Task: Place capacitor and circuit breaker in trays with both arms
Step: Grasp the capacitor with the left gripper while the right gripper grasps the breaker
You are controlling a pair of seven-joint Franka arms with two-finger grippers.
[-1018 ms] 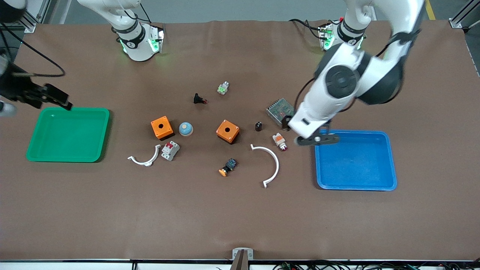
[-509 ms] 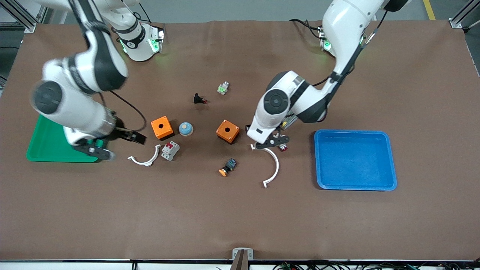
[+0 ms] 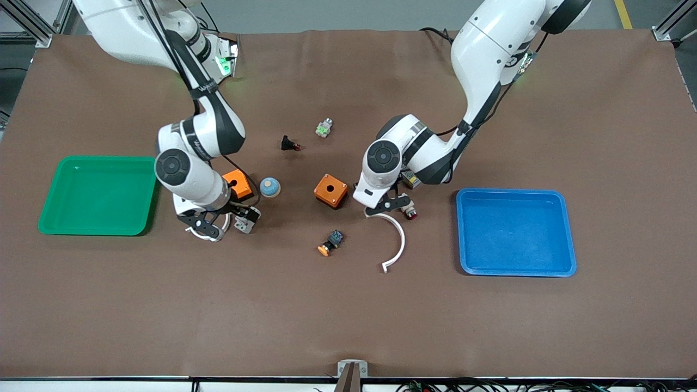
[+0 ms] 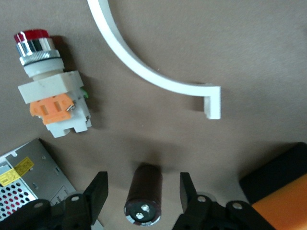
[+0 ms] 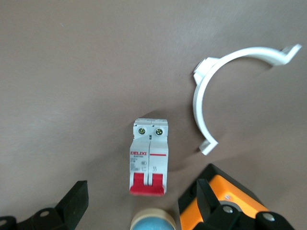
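Note:
The capacitor (image 4: 144, 195), a small dark cylinder with two pale marks on top, stands on the brown mat between the open fingers of my left gripper (image 4: 142, 197); nothing touches it. In the front view the left gripper (image 3: 388, 206) hides it. The circuit breaker (image 5: 149, 155), white-grey with red levers, lies flat on the mat, just ahead of my open right gripper (image 5: 141, 203). In the front view the breaker (image 3: 248, 220) lies beside the right gripper (image 3: 220, 216), which is low over the mat.
A green tray (image 3: 65, 226) lies at the right arm's end, a blue tray (image 3: 514, 269) at the left arm's. Orange boxes (image 3: 330, 190) (image 3: 239, 182), a blue dome (image 3: 269, 187), white arcs (image 3: 396, 239) (image 3: 202, 235), a white-and-orange part (image 4: 55, 103) and a metal mesh box (image 4: 24, 182) crowd the grippers.
The right arm swung from the green tray to over the circuit breaker. The left gripper moved across and down and settled around the capacitor. Nothing was grasped.

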